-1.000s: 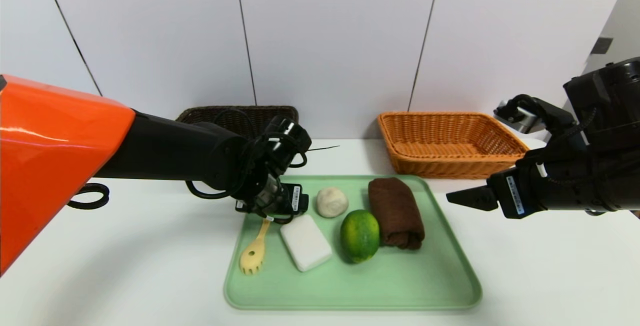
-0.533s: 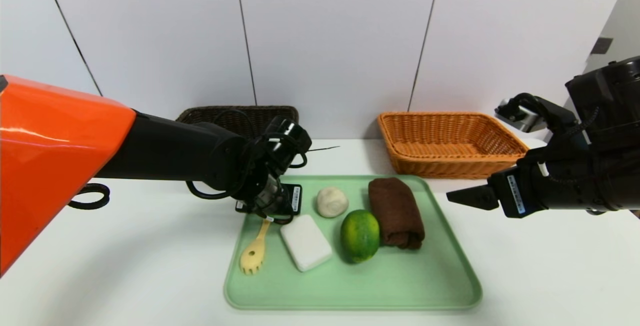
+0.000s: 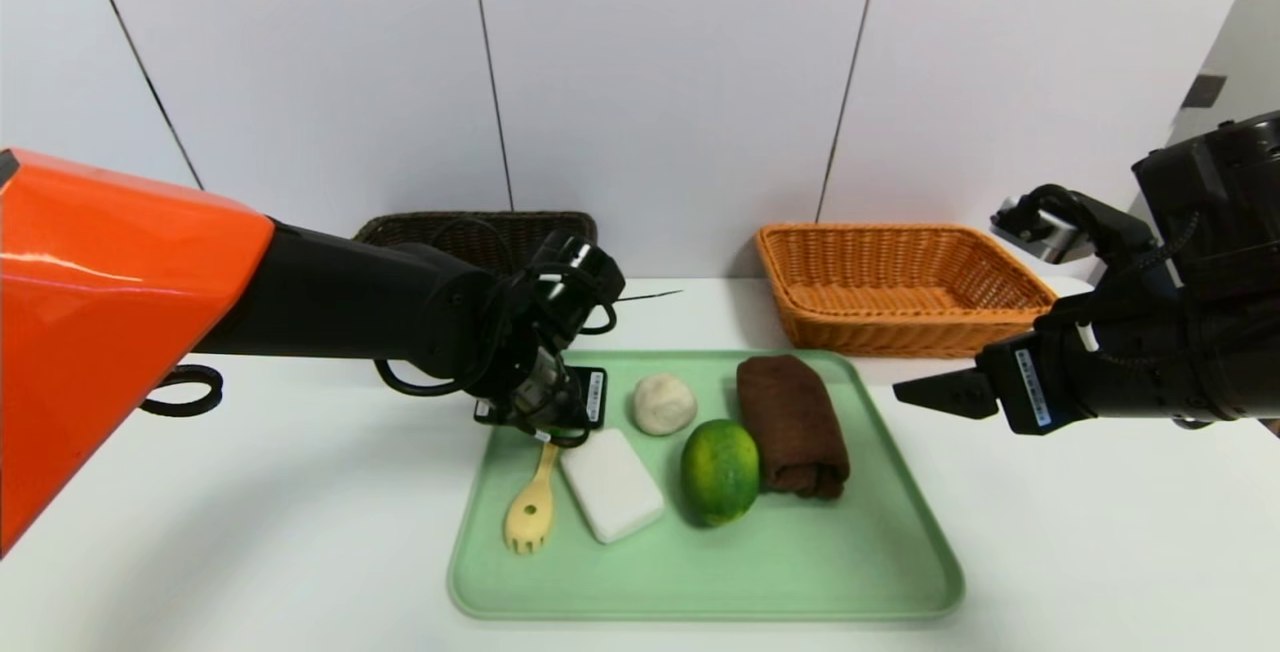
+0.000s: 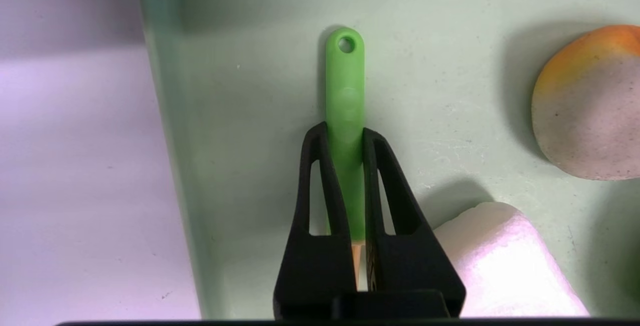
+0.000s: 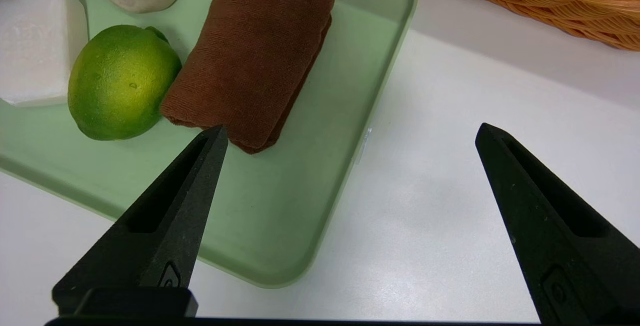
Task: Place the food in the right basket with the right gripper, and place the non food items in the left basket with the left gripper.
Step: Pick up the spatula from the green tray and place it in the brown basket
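Note:
On the green tray (image 3: 700, 610) lie a spork (image 3: 530, 517) with a cream head and green handle (image 4: 345, 76), a white block (image 3: 612, 484), a pale round bun (image 3: 664, 404), a green citrus fruit (image 3: 719, 472) and a rolled brown towel (image 3: 792, 424). My left gripper (image 3: 545, 414) reaches down at the tray's back left corner. In the left wrist view the left gripper (image 4: 345, 133) is shut on the spork's handle. My right gripper (image 3: 930, 394) hangs open above the table right of the tray; in its wrist view the right gripper (image 5: 350, 133) holds nothing, near the towel (image 5: 255, 51).
A dark wicker basket (image 3: 480, 232) stands at the back left, partly behind my left arm. An orange wicker basket (image 3: 900, 282) stands at the back right, close to my right arm. A black cable loop (image 3: 180, 392) hangs from my left arm.
The left gripper has shut on the spork's handle. The spork has swung, its head now closer to the white block. The right arm has hardly moved.

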